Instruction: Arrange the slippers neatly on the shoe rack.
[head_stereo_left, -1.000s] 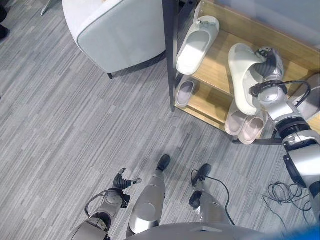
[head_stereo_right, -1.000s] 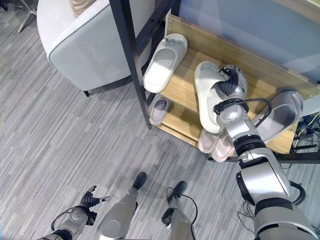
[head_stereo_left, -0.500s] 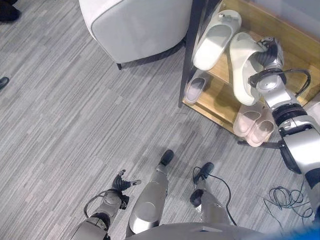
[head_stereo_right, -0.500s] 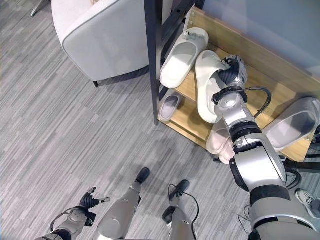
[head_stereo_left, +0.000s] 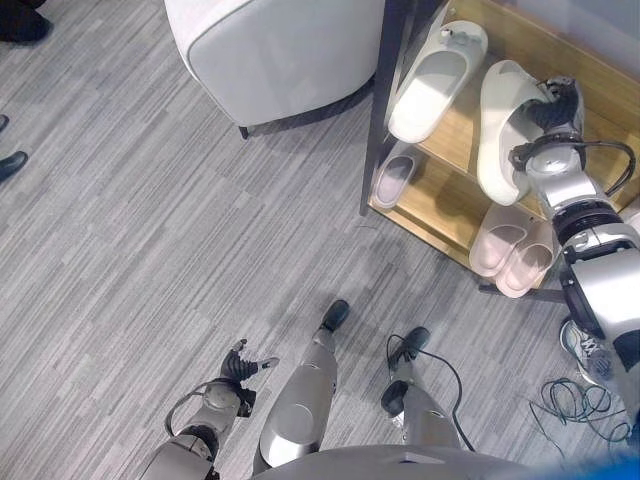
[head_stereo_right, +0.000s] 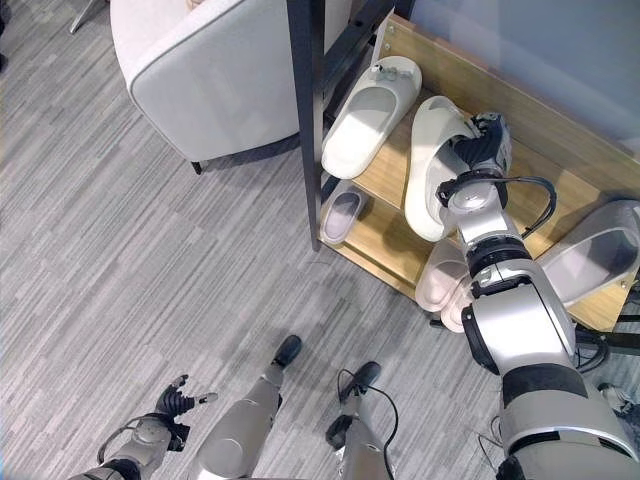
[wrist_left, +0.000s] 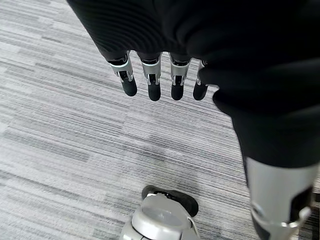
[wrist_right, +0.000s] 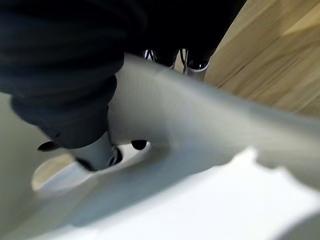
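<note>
Grey striped carpet (head_stereo_left: 150, 250) runs across the whole room, wide and bare on the robot's left. A pale armchair (head_stereo_left: 270, 55) stands at the far side, just beside the dark upright post of the wooden shoe rack (head_stereo_right: 395, 235). On the carpet at the left edge of view sit a person's dark shoes (head_stereo_left: 12, 165).

On the rack's upper shelf a white slipper (head_stereo_left: 430, 80) lies flat, toe toward the back. Next to it the right hand (head_stereo_right: 480, 150) is clamped round the strap of a second white slipper (head_stereo_right: 432, 170) — its heel hangs over the shelf's front edge. Below, a small grey slipper (head_stereo_left: 393, 180) and a pink pair (head_stereo_left: 512, 250) rest on the lower shelf.

The left hand (wrist_left: 160, 75) hangs low over open carpet, fingers straight and slightly spread — holding nothing.
</note>
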